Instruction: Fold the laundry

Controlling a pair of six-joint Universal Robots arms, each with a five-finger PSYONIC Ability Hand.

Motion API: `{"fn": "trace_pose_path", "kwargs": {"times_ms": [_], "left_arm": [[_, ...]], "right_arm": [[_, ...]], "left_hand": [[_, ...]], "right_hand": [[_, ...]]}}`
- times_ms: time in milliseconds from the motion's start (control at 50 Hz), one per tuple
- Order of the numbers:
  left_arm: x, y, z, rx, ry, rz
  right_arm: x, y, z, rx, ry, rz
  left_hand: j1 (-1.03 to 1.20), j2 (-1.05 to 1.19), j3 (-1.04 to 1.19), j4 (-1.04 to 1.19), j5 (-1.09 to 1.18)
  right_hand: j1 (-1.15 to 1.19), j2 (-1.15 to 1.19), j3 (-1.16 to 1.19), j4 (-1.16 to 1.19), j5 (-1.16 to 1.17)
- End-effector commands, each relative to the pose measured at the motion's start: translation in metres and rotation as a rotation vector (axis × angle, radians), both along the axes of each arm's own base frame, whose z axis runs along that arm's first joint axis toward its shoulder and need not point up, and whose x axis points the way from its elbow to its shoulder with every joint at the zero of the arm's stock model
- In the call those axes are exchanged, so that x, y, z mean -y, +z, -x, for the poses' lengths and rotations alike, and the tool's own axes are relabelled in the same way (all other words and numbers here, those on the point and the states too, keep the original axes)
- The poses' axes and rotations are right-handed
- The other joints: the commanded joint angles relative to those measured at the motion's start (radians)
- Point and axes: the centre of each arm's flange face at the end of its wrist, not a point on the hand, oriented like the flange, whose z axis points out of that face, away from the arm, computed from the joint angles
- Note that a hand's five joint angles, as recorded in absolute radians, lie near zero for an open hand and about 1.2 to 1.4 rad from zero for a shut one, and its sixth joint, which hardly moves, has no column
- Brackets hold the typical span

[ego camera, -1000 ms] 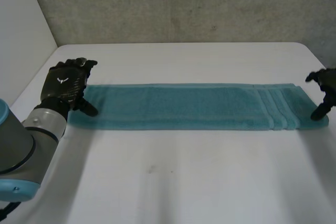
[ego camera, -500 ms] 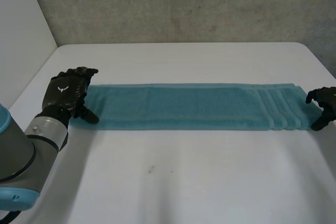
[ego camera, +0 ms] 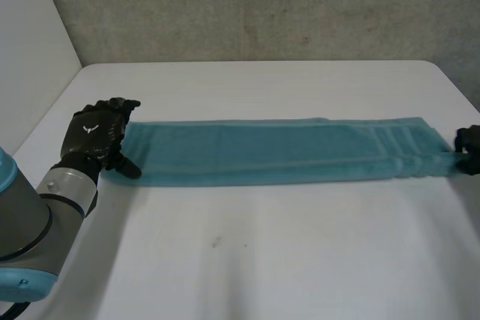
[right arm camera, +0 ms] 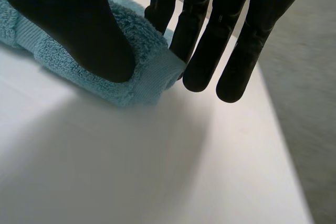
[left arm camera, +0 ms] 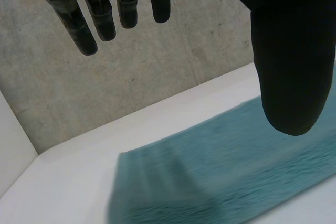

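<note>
A long teal towel (ego camera: 277, 151), folded into a narrow strip, lies across the white table (ego camera: 262, 252). My left hand (ego camera: 94, 131) is at the strip's left end, open, its thumb at the near corner. In the left wrist view its straight fingers (left arm camera: 105, 14) and thumb stand above that end of the towel (left arm camera: 220, 177). My right hand (ego camera: 469, 142) is at the strip's right end. In the right wrist view its thumb (right arm camera: 73, 24) presses on top of the bunched towel end (right arm camera: 147, 77) and its fingers (right arm camera: 202, 51) close in behind it, pinching the cloth.
A grey wall (ego camera: 262, 5) runs behind the table. The table's right edge (right arm camera: 273, 129) lies close to my right hand, with grey floor beyond. Bare tabletop stretches between the towel and the front edge.
My right hand has closed on the towel's right end, which has bunched and narrowed under it. My left hand shifted slightly toward the front, then stayed still and open.
</note>
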Motion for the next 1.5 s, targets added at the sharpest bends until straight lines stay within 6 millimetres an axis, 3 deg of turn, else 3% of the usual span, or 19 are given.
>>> {"fn": "trace_pose_path", "kwargs": {"times_ms": [20,100,220,300,320,420,440,460,540,560,620,660,800,920,960,1080,1200,1320,1500], "left_arm": [[0.001,0.000,-0.001,0.000,0.005,0.000],[0.001,0.002,-0.002,-0.001,0.006,0.004],[0.002,0.003,-0.003,-0.001,0.011,0.006],[0.002,0.003,-0.003,-0.002,0.012,0.007],[0.002,0.003,-0.004,-0.002,0.014,0.009],[0.005,0.004,-0.007,-0.003,0.025,0.012],[0.005,0.004,-0.007,-0.003,0.025,0.012],[0.005,0.004,-0.007,-0.003,0.026,0.012],[0.006,0.005,-0.008,-0.003,0.031,0.013],[0.006,0.005,-0.009,-0.003,0.032,0.013],[0.006,0.005,-0.009,-0.003,0.032,0.013],[0.006,0.005,-0.008,-0.003,0.031,0.013],[0.006,0.003,-0.008,-0.002,0.032,0.010],[0.005,0.002,-0.007,-0.002,0.028,0.007],[0.005,0.002,-0.007,0.000,0.025,0.006],[0.005,0.004,-0.003,0.000,0.009,0.012],[-0.005,0.021,0.030,-0.020,-0.102,0.072],[-0.008,0.023,0.054,-0.028,-0.173,0.086],[0.009,-0.007,0.110,0.027,-0.285,-0.070]], "right_arm": [[0.018,0.018,0.061,-0.193,-0.285,0.087],[0.019,0.027,0.086,-0.289,-0.377,0.096],[0.023,0.053,0.061,-0.277,-0.316,0.184],[0.024,0.072,0.014,-0.236,-0.222,0.265],[0.020,0.082,-0.030,-0.215,-0.127,0.322],[0.008,0.096,-0.094,-0.186,0.011,0.398],[-0.002,0.100,-0.125,-0.168,0.083,0.432],[-0.002,0.100,-0.126,-0.168,0.084,0.432],[-0.055,0.114,-0.235,-0.090,0.369,0.538],[-0.073,0.110,-0.262,-0.068,0.456,0.542],[-0.090,0.098,-0.286,-0.052,0.545,0.529],[-0.130,0.068,-0.332,-0.023,0.733,0.495],[-0.195,0.008,-0.384,-0.005,0.998,0.411],[-0.196,-0.010,-0.385,-0.035,0.989,0.381],[-0.187,0.000,-0.382,-0.042,0.931,0.401],[-0.162,0.063,-0.358,-0.019,0.722,0.491],[-0.128,0.102,-0.292,0.155,0.504,0.408],[-0.112,0.079,-0.225,0.240,0.305,0.134],[-0.113,0.033,-0.173,0.221,0.192,-0.090]], "left_hand": [[-0.021,-0.032,-0.043,-0.033,-0.047],[-0.021,-0.032,-0.043,-0.033,-0.047],[-0.022,-0.033,-0.044,-0.033,-0.048],[-0.022,-0.033,-0.044,-0.033,-0.048],[-0.022,-0.033,-0.044,-0.033,-0.048],[-0.021,-0.032,-0.043,-0.033,-0.047],[-0.021,-0.032,-0.043,-0.033,-0.047],[-0.021,-0.032,-0.043,-0.033,-0.047],[-0.022,-0.033,-0.044,-0.033,-0.048],[-0.022,-0.033,-0.044,-0.033,-0.048],[-0.022,-0.033,-0.044,-0.033,-0.048],[-0.021,-0.032,-0.043,-0.033,-0.047],[-0.022,-0.033,-0.044,-0.033,-0.048],[-0.022,-0.033,-0.044,-0.033,-0.048],[-0.022,-0.033,-0.044,-0.033,-0.048],[-0.022,-0.033,-0.044,-0.033,-0.048],[-0.019,-0.029,-0.040,-0.030,-0.044],[-0.010,-0.020,-0.031,-0.021,-0.035],[0.005,-0.005,-0.016,-0.006,-0.020]], "right_hand": [[0.444,0.215,0.216,0.205,0.267],[0.444,0.215,0.216,0.205,0.267],[0.444,0.215,0.216,0.205,0.267],[0.444,0.215,0.216,0.205,0.267],[0.444,0.215,0.216,0.205,0.267],[0.444,0.215,0.216,0.205,0.267],[0.444,0.215,0.216,0.205,0.267],[0.444,0.215,0.216,0.205,0.267],[0.444,0.215,0.216,0.205,0.267],[0.444,0.215,0.216,0.205,0.267],[0.444,0.215,0.216,0.205,0.267],[0.444,0.215,0.216,0.205,0.267],[0.444,0.215,0.216,0.205,0.267],[0.190,-0.039,-0.038,-0.050,0.012],[-0.658,-0.887,-0.886,-0.898,-0.836],[-0.778,-1.007,-1.006,-1.017,-0.955],[-0.778,-1.007,-1.006,-1.017,-0.955],[-0.778,-1.007,-1.006,-1.017,-0.955],[-0.712,-0.941,-0.940,-0.952,-0.890]]}}
